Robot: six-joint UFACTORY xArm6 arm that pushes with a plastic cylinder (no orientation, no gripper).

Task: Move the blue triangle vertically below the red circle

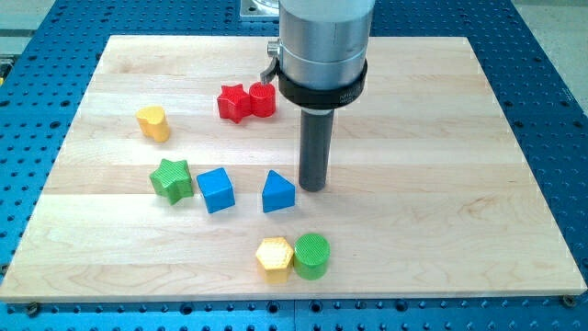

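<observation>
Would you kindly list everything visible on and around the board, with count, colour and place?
red star: one, red, upper middle, touching the red circle
red circle: one, red, right of the star
yellow heart: one, yellow, upper left
green star: one, green, left of centre
blue cube: one, blue, beside the green star
blue triangle: one, blue, centre
yellow hexagon: one, yellow, bottom middle
green circle: one, green, touching the hexagon
wooden board: one, light wood
my tip: one, dark, just right of the blue triangle

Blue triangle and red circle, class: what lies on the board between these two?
In the camera view, no block lies between the blue triangle and the red circle, only bare wooden board. My tip stands just right of the triangle.
</observation>
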